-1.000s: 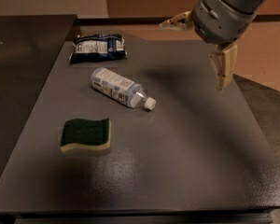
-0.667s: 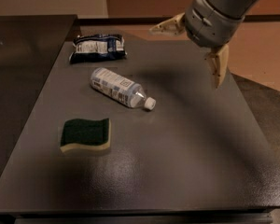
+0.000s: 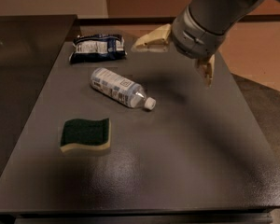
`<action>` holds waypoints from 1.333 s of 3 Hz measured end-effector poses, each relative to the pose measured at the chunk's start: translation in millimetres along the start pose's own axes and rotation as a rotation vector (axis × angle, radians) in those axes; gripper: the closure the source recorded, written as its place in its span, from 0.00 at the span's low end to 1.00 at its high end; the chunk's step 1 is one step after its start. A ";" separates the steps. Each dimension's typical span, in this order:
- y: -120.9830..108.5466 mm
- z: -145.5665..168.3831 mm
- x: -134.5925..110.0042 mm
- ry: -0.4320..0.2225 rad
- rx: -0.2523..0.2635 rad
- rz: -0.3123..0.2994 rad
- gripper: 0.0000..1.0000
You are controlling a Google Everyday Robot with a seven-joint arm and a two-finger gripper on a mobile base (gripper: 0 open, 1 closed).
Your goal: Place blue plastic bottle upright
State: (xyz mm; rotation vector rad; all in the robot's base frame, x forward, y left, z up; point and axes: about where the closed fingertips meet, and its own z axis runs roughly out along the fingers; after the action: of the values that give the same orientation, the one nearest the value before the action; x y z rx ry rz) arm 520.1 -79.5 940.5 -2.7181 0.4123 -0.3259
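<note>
The blue plastic bottle (image 3: 119,88) lies on its side near the middle of the dark table (image 3: 177,153), its white cap pointing right and toward the front. My gripper (image 3: 172,59) hangs above the table to the right of and behind the bottle, apart from it. Its two tan fingers are spread wide: one finger (image 3: 151,40) points left, the other finger (image 3: 206,70) points down. It holds nothing.
A dark blue crinkled snack packet (image 3: 98,47) lies at the back left. A green and yellow sponge (image 3: 86,134) lies at the front left. The table's right edge runs by a tan floor (image 3: 261,55).
My gripper has moved left and a little forward over the table, closer to the bottle. The bottle, packet and sponge have not moved.
</note>
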 end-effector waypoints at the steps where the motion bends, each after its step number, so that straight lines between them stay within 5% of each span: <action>1: -4.3 11.8 -3.6 0.000 -0.028 -0.175 0.00; 3: -4.5 11.7 -3.8 0.001 -0.030 -0.211 0.00; 4: -13.4 16.2 -8.9 -0.028 -0.034 -0.299 0.00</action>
State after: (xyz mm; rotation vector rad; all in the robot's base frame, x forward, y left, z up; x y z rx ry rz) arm 519.6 -59.5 929.6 -2.8135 0.0016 -0.3614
